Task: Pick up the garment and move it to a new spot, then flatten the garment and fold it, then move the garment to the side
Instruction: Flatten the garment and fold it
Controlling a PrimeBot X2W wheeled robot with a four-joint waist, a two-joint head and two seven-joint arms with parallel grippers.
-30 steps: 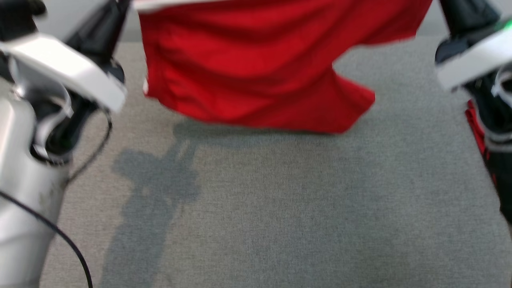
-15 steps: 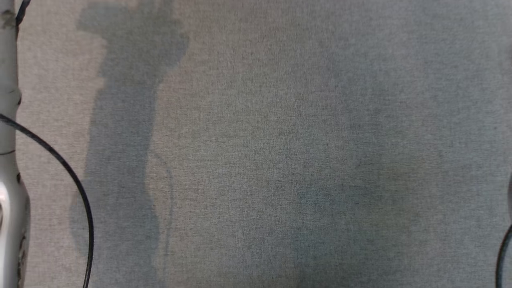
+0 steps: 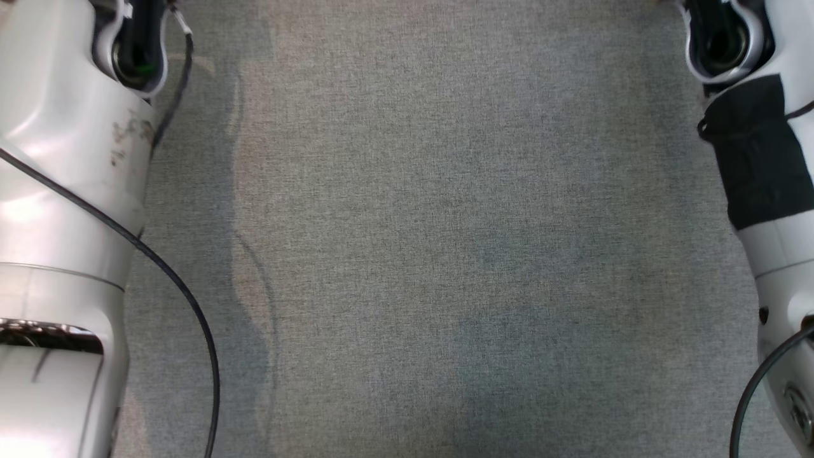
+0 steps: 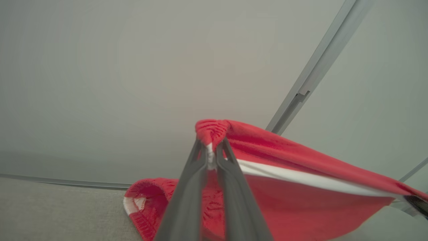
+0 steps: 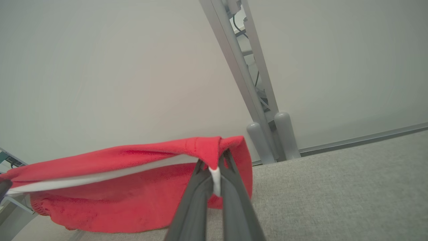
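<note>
L gripper [image 4: 211, 152] fingers pressed together, nipping garment [image 4: 301, 201] hem right at the tips. R gripper [image 5: 215, 165] same: fingers closed on hem at tips. L forearm [image 3: 63, 191] & R forearm [image 3: 779, 254], both pale, stretch fwd behind the claws, well apart.

Probably a robotics laboratory test bay. A grey woven work surface [image 3: 445, 254] meets plain pale wall panels [image 5: 100, 67] joined by bare aluminium frame posts [image 5: 230, 67]. Exposed loose cabling [image 5: 257, 77] runs behind one post at the far edge. A black cable [image 3: 191, 305] trails along the robot's white left forearm [image 3: 57, 191].
</note>
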